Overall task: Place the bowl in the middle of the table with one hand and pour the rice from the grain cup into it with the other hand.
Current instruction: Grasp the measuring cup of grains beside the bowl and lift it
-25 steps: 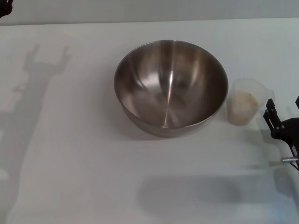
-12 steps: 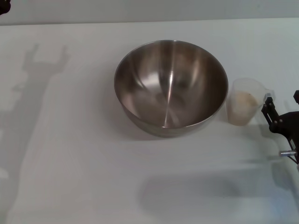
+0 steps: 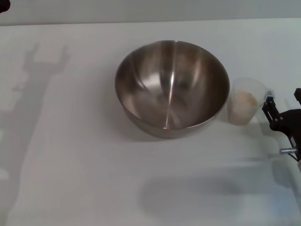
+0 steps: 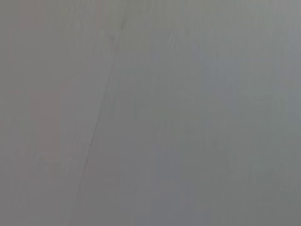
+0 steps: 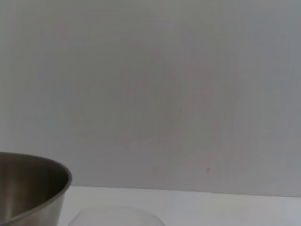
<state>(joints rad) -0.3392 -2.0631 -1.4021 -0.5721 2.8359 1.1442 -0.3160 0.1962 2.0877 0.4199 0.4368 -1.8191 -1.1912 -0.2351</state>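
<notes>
- Bowl (image 3: 172, 87): upright on the table (image 3: 70, 155), about mid-table, to the left of the right end effector with the grain cup between them. Inside shows bare brushed steel, no grains in it.
- Grain cup (image 3: 245, 100): upright on the table, just beside the bowl's right wall; contact with the bowl cannot be judged. Its small handle points toward the right end effector.
- Rice (image 3: 243, 101): pale heap inside the grain cup, below the rim.
- Right end effector (image 3: 281, 104): at the right edge of the head view, low over the table, just to the right of the grain cup. Two dark fingers stand apart, nothing between them; the nearer fingertip (image 3: 268, 100) sits at the cup handle, touching or not cannot be told.
- Right wrist view: bowl rim (image 5: 33, 186) and the top edge of the grain cup (image 5: 117, 217) show ahead of that end effector.
- Left end effector: only a dark scrap at the far left corner of the head view; finger state cannot be told. Its wrist view shows plain grey surface only.
</notes>
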